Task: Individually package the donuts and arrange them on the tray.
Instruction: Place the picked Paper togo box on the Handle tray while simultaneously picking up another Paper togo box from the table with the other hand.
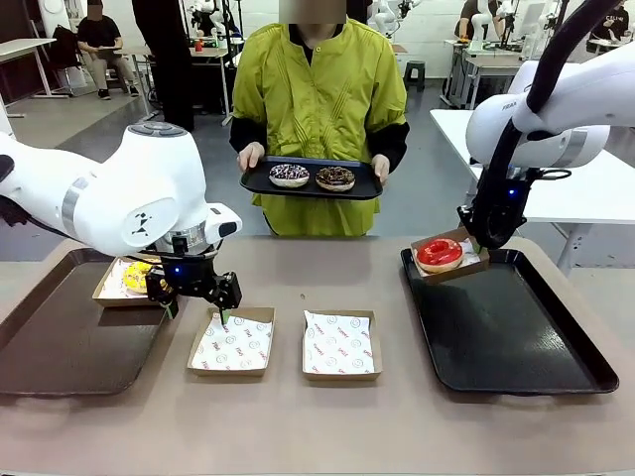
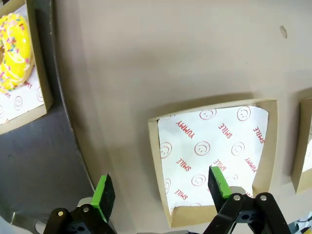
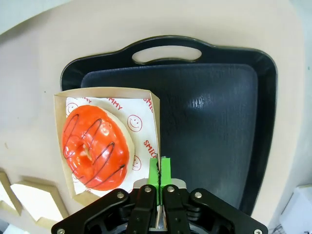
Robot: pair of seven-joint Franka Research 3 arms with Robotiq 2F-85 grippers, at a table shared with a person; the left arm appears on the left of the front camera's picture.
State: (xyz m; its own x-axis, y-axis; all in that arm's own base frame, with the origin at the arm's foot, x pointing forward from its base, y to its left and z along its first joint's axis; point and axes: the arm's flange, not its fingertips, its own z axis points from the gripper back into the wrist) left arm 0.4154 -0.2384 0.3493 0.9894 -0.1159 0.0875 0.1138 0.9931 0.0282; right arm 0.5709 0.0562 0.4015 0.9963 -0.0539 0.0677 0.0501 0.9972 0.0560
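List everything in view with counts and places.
donuts: 4; yellow donut boxed on left tray, red donut boxed at right tray, sprinkled donut and dark chocolate donut on small tray
boxes: 4, brown, paper-lined; two empty boxes on table between trays
trays: 3; left tray brown, right tray black, small tray black, held by person
table: 1, tan
person: 1, yellow-green top, far side
left gripper: open, above left empty box's edge
right gripper: shut on red donut's box, at right tray's corner

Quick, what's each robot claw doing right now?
Left gripper: open, empty.
Right gripper: shut on the brown cardboard box holding the red-iced ring donut.
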